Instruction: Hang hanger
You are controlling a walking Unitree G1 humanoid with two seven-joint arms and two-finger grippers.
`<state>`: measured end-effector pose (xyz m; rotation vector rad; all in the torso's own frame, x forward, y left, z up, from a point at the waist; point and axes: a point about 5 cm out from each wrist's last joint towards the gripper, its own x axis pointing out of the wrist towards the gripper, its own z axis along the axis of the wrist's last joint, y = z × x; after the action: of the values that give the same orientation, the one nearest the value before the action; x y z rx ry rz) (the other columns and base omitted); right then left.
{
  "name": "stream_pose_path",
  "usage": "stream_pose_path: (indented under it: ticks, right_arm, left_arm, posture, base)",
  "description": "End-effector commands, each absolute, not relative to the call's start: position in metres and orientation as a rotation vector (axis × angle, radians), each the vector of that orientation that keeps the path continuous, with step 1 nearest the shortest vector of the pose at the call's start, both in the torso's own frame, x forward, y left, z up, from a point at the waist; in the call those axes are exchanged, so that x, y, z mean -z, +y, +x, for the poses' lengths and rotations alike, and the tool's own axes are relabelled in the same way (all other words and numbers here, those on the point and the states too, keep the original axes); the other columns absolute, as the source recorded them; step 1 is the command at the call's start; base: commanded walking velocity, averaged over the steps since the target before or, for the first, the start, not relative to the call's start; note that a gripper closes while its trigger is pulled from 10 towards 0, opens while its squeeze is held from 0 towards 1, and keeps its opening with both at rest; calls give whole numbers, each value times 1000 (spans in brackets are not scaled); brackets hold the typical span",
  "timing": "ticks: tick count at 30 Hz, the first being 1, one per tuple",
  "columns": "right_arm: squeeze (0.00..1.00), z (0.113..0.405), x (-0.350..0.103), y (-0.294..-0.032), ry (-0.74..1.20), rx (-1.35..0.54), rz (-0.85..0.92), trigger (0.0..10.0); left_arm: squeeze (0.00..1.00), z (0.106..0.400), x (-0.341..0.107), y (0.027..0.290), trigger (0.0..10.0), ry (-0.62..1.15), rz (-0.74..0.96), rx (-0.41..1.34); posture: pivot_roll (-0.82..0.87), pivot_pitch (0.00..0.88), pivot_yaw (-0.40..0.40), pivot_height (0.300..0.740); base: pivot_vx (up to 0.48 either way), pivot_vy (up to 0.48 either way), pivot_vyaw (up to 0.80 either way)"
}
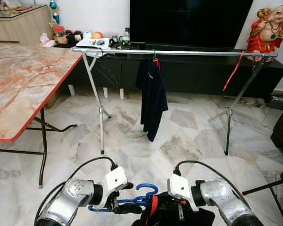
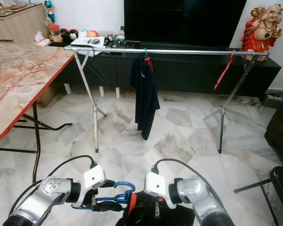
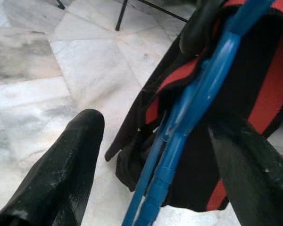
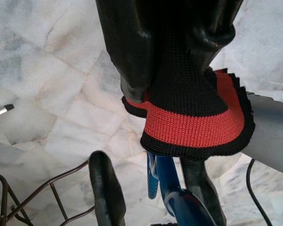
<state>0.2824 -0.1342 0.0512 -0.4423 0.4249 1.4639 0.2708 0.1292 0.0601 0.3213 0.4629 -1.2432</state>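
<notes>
Left eye view put both of your grippers at the bottom edge of the frame, close together over the marble floor (image 1: 188, 127): the left gripper (image 1: 117, 205) at lower centre-left and the right gripper (image 1: 180, 207) just to its right. Between them you had the blue hanger (image 1: 144, 195), its hook curling upward at bottom centre, with a black garment with a red band (image 1: 153, 209) bunched on it. In the left wrist view your fingers (image 3: 61, 174) stood well apart, one on each side of the blue hanger bar, and I could not tell whether either was pressing on it. In the right wrist view your right fingers (image 4: 132, 52) were closed on the ribbed black and red cuff of the garment, with the blue hanger just below it. Across the upper half of the left eye view ran the metal clothes rail (image 1: 179, 52) on its crossed legs, well apart from your grippers. A dark shirt (image 1: 152, 96) hung from it at upper centre, and a red strap (image 1: 232, 71) dangled near its right end. A marble-patterned table with a red edge (image 1: 23, 84) took up the left side, a black television (image 1: 188, 21) the top centre, and a red figurine (image 1: 269, 28) the upper right corner.
</notes>
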Motion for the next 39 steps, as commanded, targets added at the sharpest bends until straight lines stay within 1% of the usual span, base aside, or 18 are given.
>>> stream_pose_path:
  ticks: [1,2,3,5,8,10,11,12,13,14,15,16,39]
  right_arm:
    - [0,287,-60,-131,373,-1477,-453,10000]
    - [0,287,-61,-131,370,-1482,-453,10000]
    - [0,287,-61,-131,368,-1484,-454,10000]
    - [0,287,-61,-130,366,-1487,-454,10000]
    - [0,286,-63,-128,358,-1498,-452,10000]
    - [0,287,-63,-127,354,-1498,-452,10000]
    - [0,287,-63,-127,353,-1498,-452,10000]
    - [0,287,-63,-127,352,-1496,-452,10000]
    - [0,287,-63,-126,350,-1495,-451,10000]
    - [0,287,-63,-126,349,-1494,-451,10000]
    - [0,288,-63,-126,348,-1493,-450,10000]
    - [0,288,-63,-125,347,-1493,-450,10000]
    - [0,290,-67,-123,325,-1485,-460,10000]
  left_arm:
    - [0,269,-64,123,9412,447,338,1285]
    - [0,268,-64,121,8588,446,340,1293]
    - [0,268,-64,121,8392,445,341,1295]
    - [0,268,-64,120,8392,444,340,1295]
    - [0,270,-65,117,5255,439,337,1297]
    - [0,270,-66,115,3490,434,335,1298]
    - [0,270,-66,115,3490,433,336,1298]
    - [0,270,-66,115,1686,433,336,1298]
    - [0,270,-66,115,1686,434,336,1298]
    - [0,270,-66,115,1412,435,337,1299]
    - [0,270,-65,115,353,436,337,1299]
    - [0,269,-65,115,0,437,336,1301]
    - [0,267,-64,114,0,449,323,1317]
  posture:
    - [119,13,-44,740]
    - [119,13,-44,740]
    - [119,13,-44,740]
    - [118,15,-44,740]
    - [118,15,-44,740]
    - [120,18,-44,740]
    - [120,18,-44,740]
    - [120,18,-44,740]
    - [120,18,-44,740]
    - [121,21,-43,740]
    - [121,21,-43,740]
    - [121,21,-43,740]
    - [120,25,-41,740]
  base:
    - [0,0,0]
    - [0,0,0]
    - [0,0,0]
    - [0,0,0]
    - [0,0,0]
    - [0,0,0]
    - [0,0,0]
    - [0,0,0]
    - [0,0,0]
    - [0,0,0]
    - [0,0,0]
    - [0,0,0]
    - [0,0,0]
